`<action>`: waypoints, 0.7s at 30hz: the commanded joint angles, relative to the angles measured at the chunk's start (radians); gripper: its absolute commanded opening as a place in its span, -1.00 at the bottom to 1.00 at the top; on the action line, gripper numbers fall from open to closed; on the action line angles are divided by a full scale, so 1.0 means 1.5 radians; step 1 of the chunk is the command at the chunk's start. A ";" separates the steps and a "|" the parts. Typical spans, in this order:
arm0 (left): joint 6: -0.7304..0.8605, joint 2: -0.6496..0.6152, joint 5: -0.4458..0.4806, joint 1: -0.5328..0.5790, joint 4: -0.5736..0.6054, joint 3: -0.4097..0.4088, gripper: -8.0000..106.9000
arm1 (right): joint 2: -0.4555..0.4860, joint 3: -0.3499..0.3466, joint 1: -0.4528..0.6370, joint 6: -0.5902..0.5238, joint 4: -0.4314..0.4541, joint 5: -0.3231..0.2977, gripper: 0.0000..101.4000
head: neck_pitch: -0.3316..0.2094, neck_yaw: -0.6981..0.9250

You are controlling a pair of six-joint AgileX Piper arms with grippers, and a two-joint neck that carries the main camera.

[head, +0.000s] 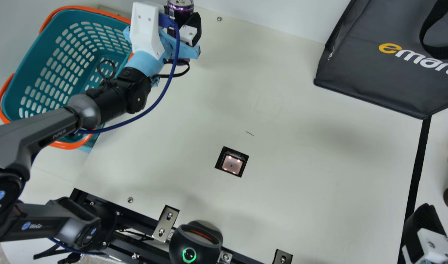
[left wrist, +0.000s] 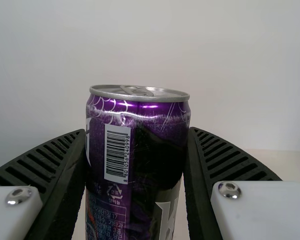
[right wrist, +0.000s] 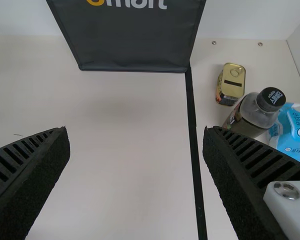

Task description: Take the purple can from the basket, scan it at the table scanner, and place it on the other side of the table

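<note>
Cream table (head: 301, 161): flat and pale, with a black strip (head: 417, 165) running down its right side.
Black device (head: 196, 244): at the near edge, a green ring lit on it.
Right gripper (right wrist: 136, 131): above the table's right part, its fingers spread wide and holding nothing.
Scanner window (head: 232, 164): set into the tabletop and glowing.
Goods past the strip: a small tin (right wrist: 231, 82), a bottle (right wrist: 255, 114) and a blue-and-white pouch (right wrist: 294, 131), close together.
Purple can (left wrist: 155, 145): upright, out of the basket (head: 24, 69) and near its side, toward the far edge; whether its base touches the table I cannot tell.
Left gripper (left wrist: 137, 131): pinching the can, one finger on each side.
Handling: probably fairly heavy if full, with smooth, slippery metal that is stiff but could dent. Best held around mid-height, firmly without crushing, leaving the barcode (left wrist: 117, 153) free between the fingers to face the scanner window.
Shopping bag (head: 385, 79): dark, at the far right.
Wall (left wrist: 150, 45): plain white, behind the can.
</note>
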State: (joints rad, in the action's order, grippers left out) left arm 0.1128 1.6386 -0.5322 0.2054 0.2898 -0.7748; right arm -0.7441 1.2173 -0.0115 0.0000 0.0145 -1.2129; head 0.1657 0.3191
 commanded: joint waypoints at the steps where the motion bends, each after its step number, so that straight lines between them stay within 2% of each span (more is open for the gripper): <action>1: 0.000 0.000 0.000 0.000 0.000 0.000 -1.00 | 0.000 0.000 0.000 0.000 0.000 0.000 0.87 | -0.018 0.002; 5: 0.002 -0.001 -0.011 0.000 0.002 0.004 -1.00 | 0.000 0.000 0.000 0.000 0.000 0.000 0.87 | -0.018 0.002; 16: 0.038 -0.022 -0.131 0.051 0.077 0.070 -1.00 | 0.000 0.000 0.000 0.000 0.000 0.000 0.87 | -0.018 0.002; 21: 0.044 -0.032 -0.175 0.073 0.088 0.101 -1.00 | 0.000 0.000 0.000 0.000 0.000 0.000 0.87 | -0.018 0.002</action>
State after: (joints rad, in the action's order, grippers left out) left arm 0.1778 1.5928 -0.7772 0.3106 0.4213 -0.6322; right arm -0.7441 1.2173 -0.0115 0.0000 0.0145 -1.2131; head 0.1657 0.3175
